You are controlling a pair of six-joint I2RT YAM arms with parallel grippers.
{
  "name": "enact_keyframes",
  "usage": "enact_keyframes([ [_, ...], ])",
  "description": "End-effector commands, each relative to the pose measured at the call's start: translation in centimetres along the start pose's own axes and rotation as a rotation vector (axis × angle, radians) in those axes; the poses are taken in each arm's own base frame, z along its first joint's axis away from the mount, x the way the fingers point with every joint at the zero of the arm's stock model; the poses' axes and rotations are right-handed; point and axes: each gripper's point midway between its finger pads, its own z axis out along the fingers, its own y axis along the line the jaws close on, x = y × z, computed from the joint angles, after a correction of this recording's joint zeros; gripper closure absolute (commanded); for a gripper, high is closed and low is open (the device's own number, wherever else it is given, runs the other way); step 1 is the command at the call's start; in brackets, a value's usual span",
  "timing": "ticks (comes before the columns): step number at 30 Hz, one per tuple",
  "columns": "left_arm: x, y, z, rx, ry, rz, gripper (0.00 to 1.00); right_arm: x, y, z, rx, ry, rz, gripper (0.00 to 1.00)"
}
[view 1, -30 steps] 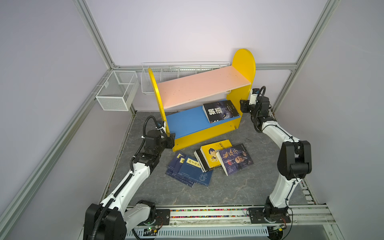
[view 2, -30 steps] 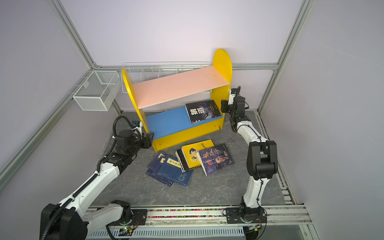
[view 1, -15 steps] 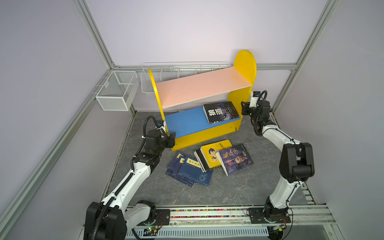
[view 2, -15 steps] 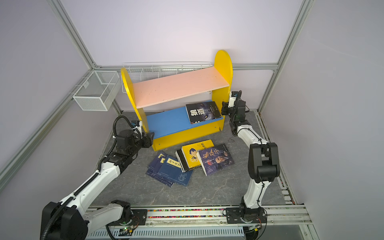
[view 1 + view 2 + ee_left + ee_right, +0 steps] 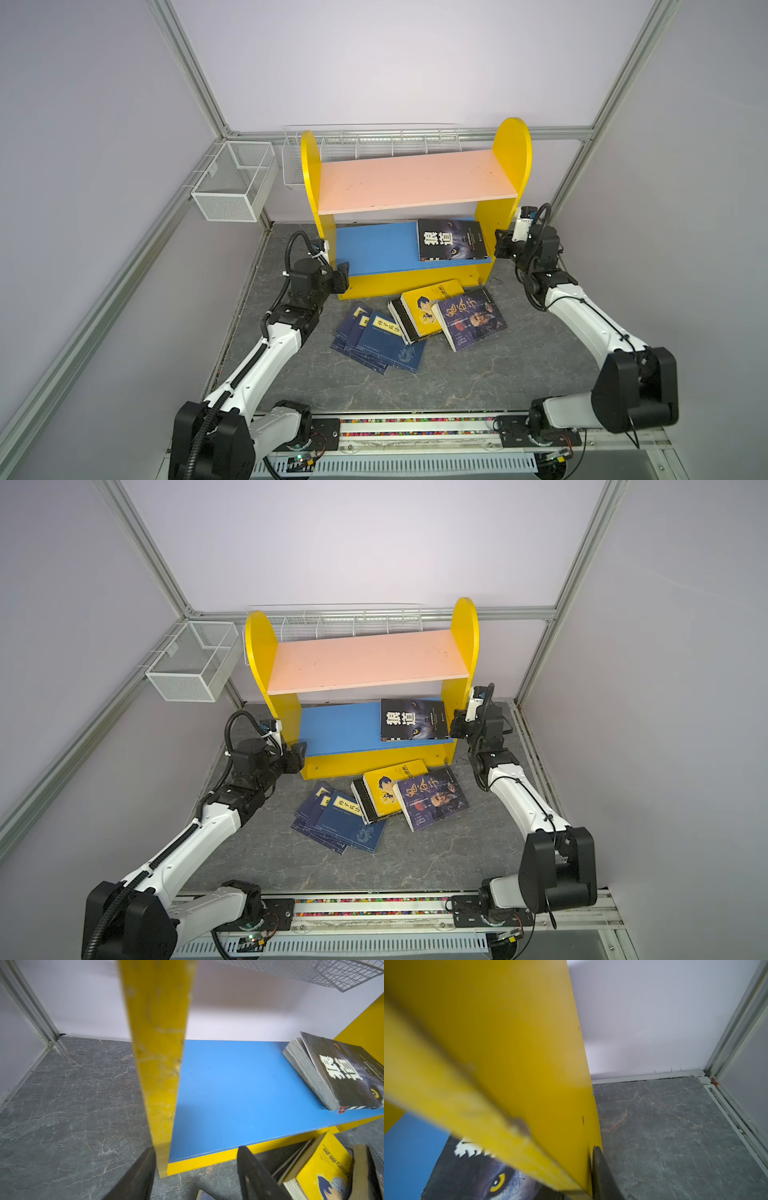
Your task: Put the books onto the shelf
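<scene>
Over the last second the shelf has been brought from a skewed pose to stand squarer at the far side of the tabletop, so its boards are better presented for loading. One black wolf-cover book lies flat at the right end of the blue lower board. The other books are left in a loose, overlapping heap on the tabletop just in front of the shelf. The right hand has moved level and closed, apparently pinching the right side panel, though its inner finger is mostly hidden. The left hand is held open astride the left side panel, gripping nothing.
</scene>
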Motion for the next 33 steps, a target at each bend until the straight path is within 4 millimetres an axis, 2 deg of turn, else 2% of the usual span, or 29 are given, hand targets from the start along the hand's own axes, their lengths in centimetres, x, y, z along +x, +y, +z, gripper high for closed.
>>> enact_keyframes([
  [1,-0.4,-1.6,-1.0,0.078,-0.011,-0.001,0.37,-0.7,-1.4,-3.1,0.092,-0.029,0.044,0.93],
  [7,-0.5,-1.8,-2.5,0.091,-0.015,-0.007,0.36,0.2,-1.6,-5.4,0.129,-0.018,0.08,0.9],
  [9,-0.5,-2.1,-3.1,0.103,-0.015,-0.013,0.35,0.5,-1.8,-5.4,0.142,0.007,0.086,0.72],
  [12,-0.1,-2.8,-3.8,0.131,0.011,-0.01,0.32,0.6,-1.9,-5.6,0.158,0.039,0.12,0.31],
  [14,0.4,-3.4,-4.2,0.144,0.031,0.003,0.3,1.0,-2.5,-5.8,0.196,0.072,0.158,0.22],
  [20,1.7,-6.4,-5.1,0.214,0.071,0.05,0.29,3.6,-3.7,-7.6,0.265,0.149,0.216,0.21],
  [25,2.7,-10.9,-4.3,0.332,0.109,0.056,0.29,6.0,-4.7,-9.7,0.305,0.195,0.243,0.21],
  [27,3.1,-13.2,-3.2,0.377,0.119,0.059,0.29,6.5,-4.6,-10.2,0.295,0.206,0.253,0.21],
  [29,3.3,-14.9,-1.6,0.393,0.131,0.058,0.29,8.2,-4.5,-10.4,0.283,0.241,0.267,0.22],
  [33,3.0,-18.1,2.4,0.415,0.136,0.038,0.31,9.0,-3.8,-10.5,0.239,0.255,0.288,0.23],
])
